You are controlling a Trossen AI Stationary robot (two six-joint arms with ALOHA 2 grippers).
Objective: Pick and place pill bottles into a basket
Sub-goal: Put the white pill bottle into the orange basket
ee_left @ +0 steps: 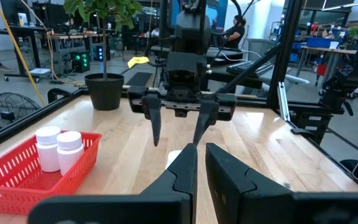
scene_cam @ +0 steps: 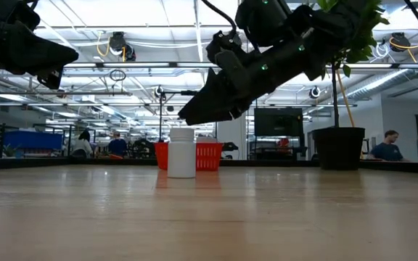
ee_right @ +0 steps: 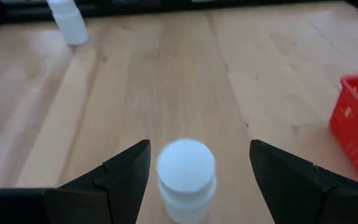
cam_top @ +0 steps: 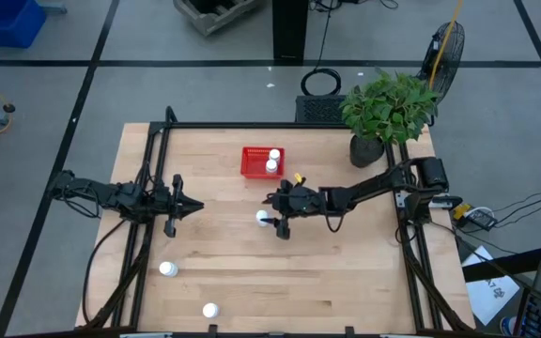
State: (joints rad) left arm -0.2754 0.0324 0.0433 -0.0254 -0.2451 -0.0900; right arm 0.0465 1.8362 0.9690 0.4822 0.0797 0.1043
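One white pill bottle [ee_right: 186,168] stands upright on the table near its middle, also seen in the low view [scene_cam: 181,152]. My right gripper [ee_right: 199,147] is open and slants down over it; its fingers stand on either side of the cap, a little above it in the low view [scene_cam: 191,114], touching nothing. The red basket [cam_top: 248,169] sits on the table toward the far edge with two pill bottles [ee_left: 48,148] [ee_left: 70,151] standing in it. Two more pill bottles [cam_top: 167,269] [cam_top: 210,310] stand near the front left. My left gripper [cam_top: 198,207] waits shut at the left.
A black plant pot [cam_top: 366,150] with a green plant stands at the far right corner. A black frame [cam_top: 252,125] runs along the table's edges. Bare wood lies between the middle bottle and the basket. People sit at desks beyond the table.
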